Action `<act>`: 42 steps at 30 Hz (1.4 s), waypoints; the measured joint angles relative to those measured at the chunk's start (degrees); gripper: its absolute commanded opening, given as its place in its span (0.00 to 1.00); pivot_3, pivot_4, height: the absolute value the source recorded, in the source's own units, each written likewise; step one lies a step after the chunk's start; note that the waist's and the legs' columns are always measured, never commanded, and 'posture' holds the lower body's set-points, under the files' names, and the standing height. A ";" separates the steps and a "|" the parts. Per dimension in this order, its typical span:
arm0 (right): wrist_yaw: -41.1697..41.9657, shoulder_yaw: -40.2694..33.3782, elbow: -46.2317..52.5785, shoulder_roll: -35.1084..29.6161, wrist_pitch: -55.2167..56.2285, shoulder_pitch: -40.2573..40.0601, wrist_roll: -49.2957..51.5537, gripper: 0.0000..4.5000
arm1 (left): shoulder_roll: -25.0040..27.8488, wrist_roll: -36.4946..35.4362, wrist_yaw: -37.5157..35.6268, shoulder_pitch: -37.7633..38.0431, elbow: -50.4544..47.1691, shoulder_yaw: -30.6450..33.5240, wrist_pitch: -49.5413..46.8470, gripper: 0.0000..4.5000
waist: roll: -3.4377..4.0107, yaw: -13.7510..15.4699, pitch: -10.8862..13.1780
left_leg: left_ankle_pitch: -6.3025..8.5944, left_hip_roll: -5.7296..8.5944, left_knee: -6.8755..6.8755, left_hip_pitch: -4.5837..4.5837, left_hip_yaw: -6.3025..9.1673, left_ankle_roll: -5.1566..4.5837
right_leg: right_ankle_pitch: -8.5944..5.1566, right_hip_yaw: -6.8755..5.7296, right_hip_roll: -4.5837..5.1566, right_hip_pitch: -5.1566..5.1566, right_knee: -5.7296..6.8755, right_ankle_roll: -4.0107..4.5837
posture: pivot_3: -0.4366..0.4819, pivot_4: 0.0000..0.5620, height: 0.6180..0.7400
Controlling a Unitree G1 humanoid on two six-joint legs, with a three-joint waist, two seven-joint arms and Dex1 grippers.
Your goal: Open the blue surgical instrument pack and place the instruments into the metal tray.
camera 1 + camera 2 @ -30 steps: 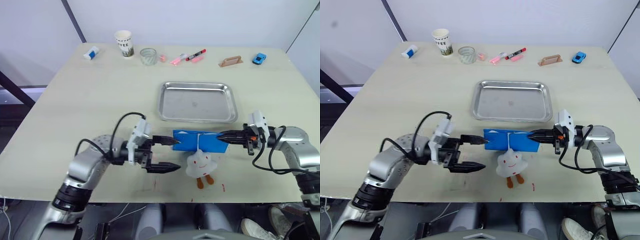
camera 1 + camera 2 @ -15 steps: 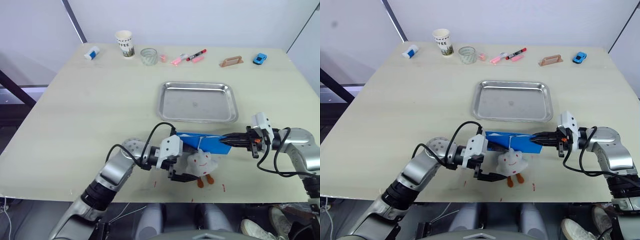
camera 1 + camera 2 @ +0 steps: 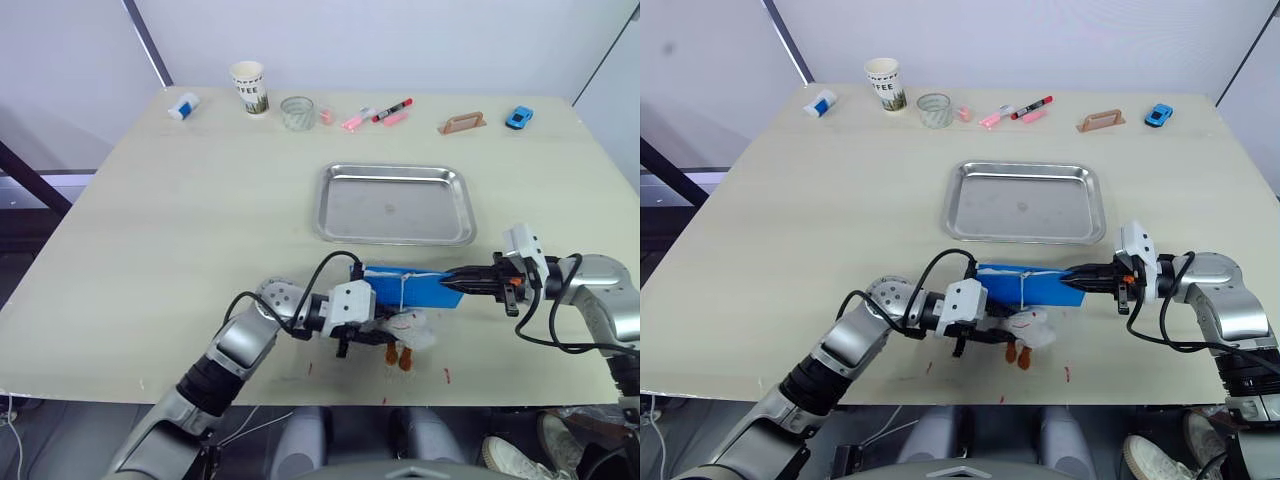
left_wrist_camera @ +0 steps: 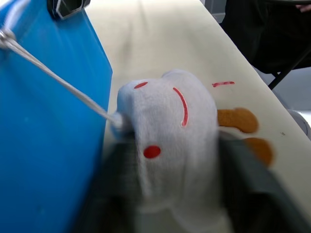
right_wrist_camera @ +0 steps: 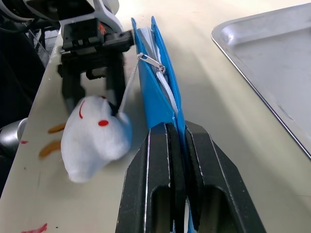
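The blue surgical instrument pack stands on its long edge just in front of the metal tray, which is bare. My right gripper is shut on the pack's right end; in the right wrist view its fingers pinch the blue fabric. A white plush toy with a red face hangs by a cord from the pack's zipper pull. My left gripper is closing on this toy, with a dark finger on either side of it. The instruments are hidden.
Along the table's far edge stand a small white bottle, a paper cup, a glass, pink and red markers, a tan holder and a blue toy car. Small red marks dot the table's front edge.
My left gripper moved right from beside the pack's left end to the plush toy and is closing on it. The right gripper kept its hold on the pack.
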State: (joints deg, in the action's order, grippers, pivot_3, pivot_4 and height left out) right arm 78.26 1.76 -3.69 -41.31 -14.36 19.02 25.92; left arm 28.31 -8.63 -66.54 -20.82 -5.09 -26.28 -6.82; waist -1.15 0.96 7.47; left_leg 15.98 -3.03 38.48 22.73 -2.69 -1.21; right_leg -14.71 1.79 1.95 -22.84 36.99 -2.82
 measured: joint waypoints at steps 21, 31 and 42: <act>1.23 0.56 -3.84 1.16 5.23 1.22 -1.06 0.00 | 7.76 -22.80 -3.69 4.26 -4.30 22.27 -9.31 0.01 | 0.01 -0.19 0.01 | 0.00 -0.04 -0.01 -0.02 0.00 0.00 | 0.00 -0.03 -0.01 0.00 0.01 0.00 | 0.48 0.27 1.00; 1.61 0.52 -4.75 1.18 5.78 1.23 -0.51 0.00 | 11.31 -23.01 -3.69 4.69 0.02 26.52 -11.12 0.01 | 0.02 -0.12 0.01 | 0.00 -0.04 -0.01 -0.02 -0.01 0.00 | 0.00 -0.03 0.00 0.00 0.01 0.00 | 0.48 0.27 1.00; 1.89 -1.87 -3.53 1.33 0.08 -0.41 4.97 0.00 | 12.31 -21.20 -4.47 7.25 2.36 26.91 -9.87 0.01 | 0.07 -0.13 0.05 | 0.00 -0.04 -0.01 -0.01 -0.02 0.00 | 0.00 -0.03 0.00 -0.01 0.01 0.00 | 0.48 0.27 1.00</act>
State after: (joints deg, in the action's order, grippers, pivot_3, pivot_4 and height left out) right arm 80.16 -0.11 -7.21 -39.98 -14.28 18.61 30.88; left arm 40.62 -29.83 -71.01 -13.58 -2.73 0.63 -16.70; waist -1.09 0.83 7.52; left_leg 15.98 -3.07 38.46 22.72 -2.71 -1.20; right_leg -14.71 1.76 1.96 -22.84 37.00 -2.81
